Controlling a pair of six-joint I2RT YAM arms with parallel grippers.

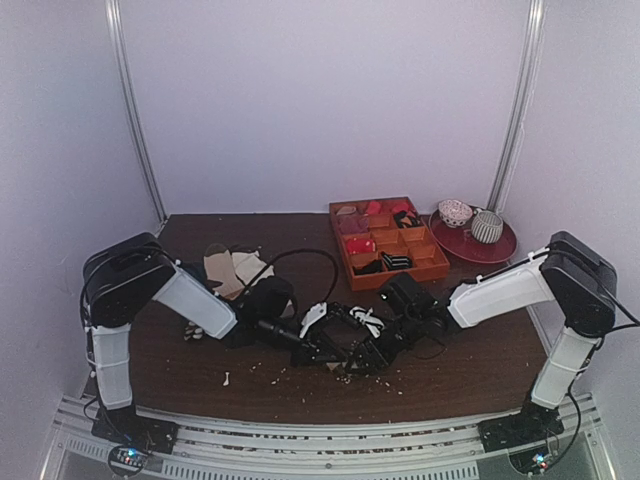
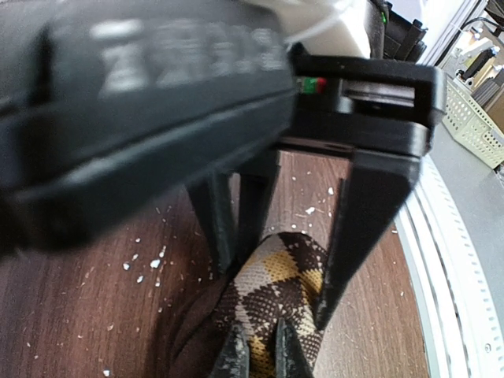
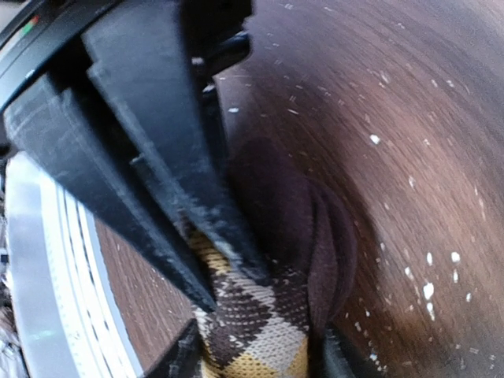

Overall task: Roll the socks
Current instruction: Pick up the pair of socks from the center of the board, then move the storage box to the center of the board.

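Both meeting low and centre in the overhead frame — left gripper (image 2: 260, 346) nipping the socks (image 2: 276, 291), fingers nearly closed; right gripper (image 3: 252, 346) straddling the patterned end on the table (image 1: 200, 380), grip impossible to judge.

The left gripper's (image 2: 260, 346) own fingertips (image 2: 235, 354) are seen at the bottom edge, set close together with only a narrow slit between them, pressed onto the argyle socks (image 2: 276, 287). The brown, cream and black knit is bunched just ahead of these tips. The right gripper (image 2: 272, 260) is reached in from beyond, its dark fingers (image 2: 358, 228) straddling the same bundle. White crumbs (image 2: 146, 264) are scattered on the wooden table (image 2: 94, 315) to the left of the hand. A pale perforated rail (image 2: 457, 276) is seen on the right.
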